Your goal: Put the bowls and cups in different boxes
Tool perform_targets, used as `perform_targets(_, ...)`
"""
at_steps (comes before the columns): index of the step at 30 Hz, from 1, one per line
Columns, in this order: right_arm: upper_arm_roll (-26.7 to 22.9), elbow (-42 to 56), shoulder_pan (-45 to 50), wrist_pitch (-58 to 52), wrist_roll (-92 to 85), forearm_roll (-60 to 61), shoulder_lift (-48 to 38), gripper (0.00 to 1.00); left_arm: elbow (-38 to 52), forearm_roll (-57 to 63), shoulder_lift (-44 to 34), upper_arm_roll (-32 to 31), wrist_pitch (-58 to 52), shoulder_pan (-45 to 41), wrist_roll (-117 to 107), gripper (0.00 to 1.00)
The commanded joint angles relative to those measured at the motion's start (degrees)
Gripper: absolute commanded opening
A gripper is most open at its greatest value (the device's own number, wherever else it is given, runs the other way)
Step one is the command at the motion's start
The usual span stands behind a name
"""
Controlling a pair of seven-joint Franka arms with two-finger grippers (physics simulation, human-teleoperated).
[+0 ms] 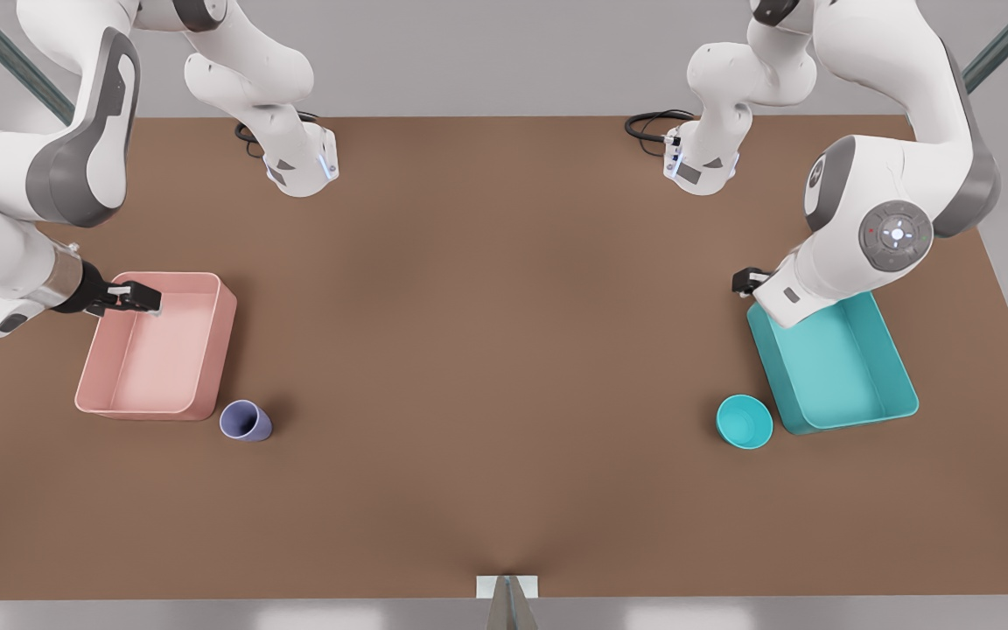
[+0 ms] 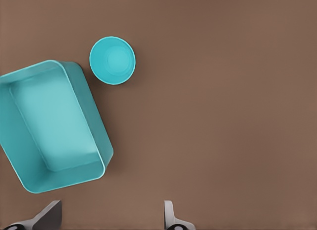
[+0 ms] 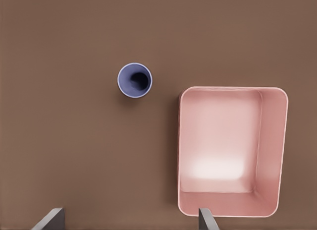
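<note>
Hovering, cup [image 3: 134, 80] & bowl [image 2: 112, 60] ahead of spread fingers [image 3: 208, 221], prob untouched

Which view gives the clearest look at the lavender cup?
The right wrist view: it looks straight down into the lavender cup, upright beside the pink box. The front view shows it smaller.

A plain brown counter [image 1: 504, 350] spans the scene under soft, even light. Beyond its 12 o'clock edge stands a pale grey wall [image 1: 486, 52], with slanted dark struts [image 1: 10, 57] at the upper corners.
</note>
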Motion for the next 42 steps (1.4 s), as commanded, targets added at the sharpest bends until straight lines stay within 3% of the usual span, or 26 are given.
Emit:
perform_targets(1, -0.03, 0.03, 0.01, -0.32, -3.53, 0.07, -0.06, 1.0, 0.02, 0.06, 0.08, 0.0, -0.58, 0.01, -1.85, 1.0)
perform_targets(4, -0.11, 0.38, -0.34, 0.82, -3.71, 2.61, 2.3, 1.0, 0.37, 0.68, 6.74, 0.08, 5.29, -0.52, -2.12, 1.0)
perform_targets(7, -0.03, 3.54, 1.24, 12.49, -3.54, 2.62, 12.94, 1.0, 2.57, 0.85, 22.13, 0.0, 25.16, -0.43, -1.85, 1.0)
perform_targets(10, -0.29, 3.54, 0.71, 22.7, -2.66, 3.58, 21.29, 1.0, 3.98, 7.09, 29.53, 0.0, 32.91, -1.93, -1.94, 1.0)
perform_targets(12, -0.29, 3.54, 0.8, 26.04, -2.66, 3.85, 23.58, 1.0, 3.63, 14.11, 31.2, 0.17, 37.38, -1.66, -2.12, 1.0)
perform_targets(16, -0.29, 3.02, 0.53, 30.09, -1.43, 5.96, 27.18, 1.0, -2.87, 14.39, 30.32, 0.96, 37.83, -1.49, -2.3, 1.0)
perform_targets(21, -0.29, 0.91, 0.18, 30.88, -0.72, 6.13, 28.85, 1.0, -3.32, 14.57, 33.57, 1.75, 45.04, -1.31, -2.21, 1.0)
perform_targets(30, -0.2, -5.16, -0.17, 32.02, -0.81, 6.4, 28.68, 1.0, -7.97, 14.13, 32.96, 2.19, 42.84, -0.61, -5.19, 1.0)
perform_targets(32, -0.2, -5.95, -0.17, 32.55, -0.81, 6.4, 28.77, 1.0, -7.89, 14.13, 33.22, 2.19, 43.28, -0.52, -5.19, 0.77)
perform_targets(33, -0.29, -6.04, -0.08, 32.55, -0.81, 6.4, 29.03, 1.0, -7.89, 14.04, 33.04, 2.19, 43.28, -0.52, -5.19, 0.58)
perform_targets(34, -0.29, -6.13, -0.17, 32.55, -0.72, 6.4, 29.29, 1.0, -7.71, 13.95, 32.87, 2.19, 43.11, -0.52, -5.37, 0.45)
perform_targets(35, -0.29, -6.13, -0.17, 32.55, -0.72, 6.4, 29.38, 1.0, -7.54, 13.86, 32.34, 2.19, 42.93, -0.61, -6.34, 0.39)
perform_targets(36, -0.29, -6.3, -0.17, 32.99, -0.72, 6.4, 29.47, 1.0, -7.53, 13.95, 31.99, 2.19, 42.84, -0.7, -6.34, 0.26)
perform_targets(37, -0.29, -6.21, -0.17, 33.08, -0.72, 6.4, 30.25, 1.0, -7.45, 13.86, 31.29, 2.19, 42.75, -0.87, -6.34, 0.21)
perform_targets(40, -0.2, -6.21, 0.01, 33.6, -0.72, 6.4, 30.88, 0.99, -7.45, 13.86, 30.94, 2.1, 42.67, -1.84, -10.02, 0.21)
perform_targets(42, -0.29, -6.13, 0.18, 33.6, -0.81, 6.31, 30.96, 0.64, -7.36, 13.86, 30.23, 2.1, 42.06, -2.28, -10.56, 0.21)
